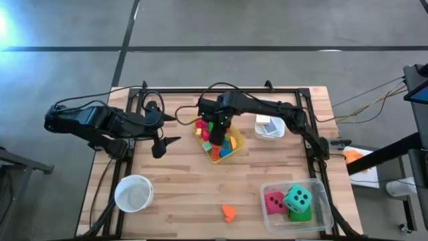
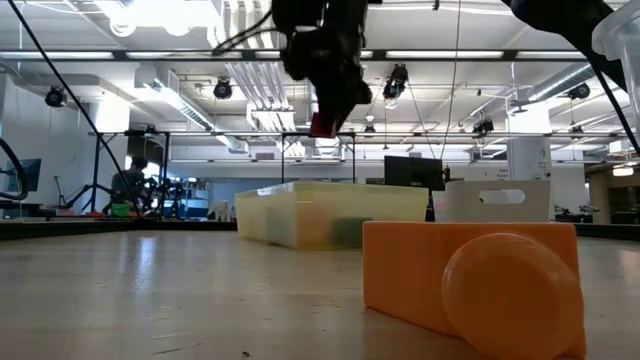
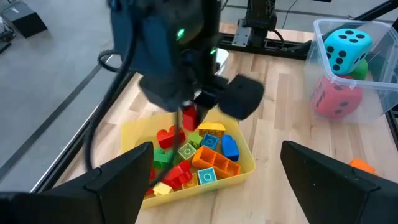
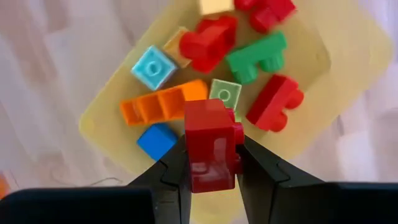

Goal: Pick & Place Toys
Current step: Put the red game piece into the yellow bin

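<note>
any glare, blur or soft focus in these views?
High view: glare at the top-left corner. Low view: bright ceiling lights; orange block close and soft. Left wrist view: right gripper blurred. Right wrist view: red block sharp, yellow bin below soft.

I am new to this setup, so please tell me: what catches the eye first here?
The right hand holds a red block above the yellow bin of mixed blocks, mid-table. Near the table's front right corner, a clear bin holds three dotted dice. The open left hand waits at the left.
</note>
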`<state>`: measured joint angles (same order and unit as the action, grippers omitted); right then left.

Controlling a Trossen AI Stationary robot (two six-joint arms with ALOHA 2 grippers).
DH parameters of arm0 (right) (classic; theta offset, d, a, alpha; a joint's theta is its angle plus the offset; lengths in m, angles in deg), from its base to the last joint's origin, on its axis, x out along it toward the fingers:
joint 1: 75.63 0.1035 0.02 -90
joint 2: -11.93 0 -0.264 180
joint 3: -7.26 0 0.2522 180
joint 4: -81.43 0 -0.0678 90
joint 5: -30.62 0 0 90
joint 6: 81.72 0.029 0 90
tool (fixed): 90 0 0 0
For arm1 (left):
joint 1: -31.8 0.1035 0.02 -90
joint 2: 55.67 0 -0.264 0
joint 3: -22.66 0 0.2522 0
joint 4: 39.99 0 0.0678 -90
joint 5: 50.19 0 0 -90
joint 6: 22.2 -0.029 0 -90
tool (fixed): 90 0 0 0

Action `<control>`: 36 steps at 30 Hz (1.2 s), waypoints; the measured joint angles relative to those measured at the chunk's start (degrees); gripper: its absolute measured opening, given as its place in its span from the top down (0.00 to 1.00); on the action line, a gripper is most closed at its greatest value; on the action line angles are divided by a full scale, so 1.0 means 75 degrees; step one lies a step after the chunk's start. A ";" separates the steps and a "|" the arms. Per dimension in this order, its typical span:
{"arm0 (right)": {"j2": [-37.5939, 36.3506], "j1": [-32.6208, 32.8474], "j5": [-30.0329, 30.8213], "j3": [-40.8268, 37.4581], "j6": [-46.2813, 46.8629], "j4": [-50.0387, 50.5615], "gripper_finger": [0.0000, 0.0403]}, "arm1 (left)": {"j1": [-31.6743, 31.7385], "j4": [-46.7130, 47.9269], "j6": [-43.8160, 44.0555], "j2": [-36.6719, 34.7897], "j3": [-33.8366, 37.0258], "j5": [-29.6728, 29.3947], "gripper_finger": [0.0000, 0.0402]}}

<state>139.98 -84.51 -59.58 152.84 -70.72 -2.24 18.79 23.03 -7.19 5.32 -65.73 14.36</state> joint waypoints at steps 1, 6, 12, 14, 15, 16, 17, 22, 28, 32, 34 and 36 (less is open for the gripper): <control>0.0000 -0.0053 0.0009 -0.0104 0.0326 -0.0076 0.79 | 0.0000 0.0000 0.0000 0.0000 0.0000 0.0001 0.13; 0.0009 -0.0265 0.0026 -0.0773 0.1965 -0.0323 0.79 | 0.0001 0.0000 -0.0002 0.0000 0.0000 0.0000 0.13; 0.0009 -0.0354 0.0029 -0.1645 0.2323 -0.0447 0.79 | -0.0001 0.0000 0.0000 0.0000 0.0000 0.0000 0.13; 0.0009 -0.0357 0.0029 -0.1936 0.2337 -0.0554 0.79 | 0.0001 0.0000 0.0000 0.0000 0.0000 0.0000 0.13; 0.0009 -0.0355 0.0029 -0.2073 0.2337 -0.0632 0.79 | -0.0002 0.0000 0.0000 0.0000 0.0000 0.0000 0.13; 0.0009 -0.0354 0.0029 -0.2225 0.2338 -0.0751 0.79 | 0.0001 0.0000 0.0000 0.0000 0.0000 0.0000 0.13; 0.0009 -0.0351 0.0029 -0.2369 0.2343 -0.0885 0.79 | 0.0001 0.0000 0.0000 0.0000 0.0000 0.0000 0.13; 0.0010 -0.0337 0.0014 -0.2925 0.2375 -0.1409 0.79 | -0.0001 0.0000 0.0000 0.0000 0.0000 0.0000 0.13; 0.0012 -0.0310 -0.0061 -0.3271 0.2346 -0.1794 0.79 | 0.0001 0.0000 0.0000 0.0000 0.0000 0.0002 0.13; -0.0020 -0.0312 -0.0202 -0.3437 0.2341 -0.1992 0.79 | -0.0001 0.0000 0.0000 0.0000 0.0000 0.0001 0.13; -0.0026 -0.0306 -0.0267 -0.3485 0.2340 -0.2058 0.79 | -0.0002 -0.0002 0.0000 0.0000 0.0000 0.0000 0.13; -0.0029 -0.0295 -0.0292 -0.3494 0.2340 -0.2072 0.79 | 0.0001 0.0000 0.0000 0.0000 0.0000 0.0000 0.13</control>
<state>139.76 -86.73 -61.78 126.64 -53.17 -17.79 18.80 23.03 -7.19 5.32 -65.73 14.36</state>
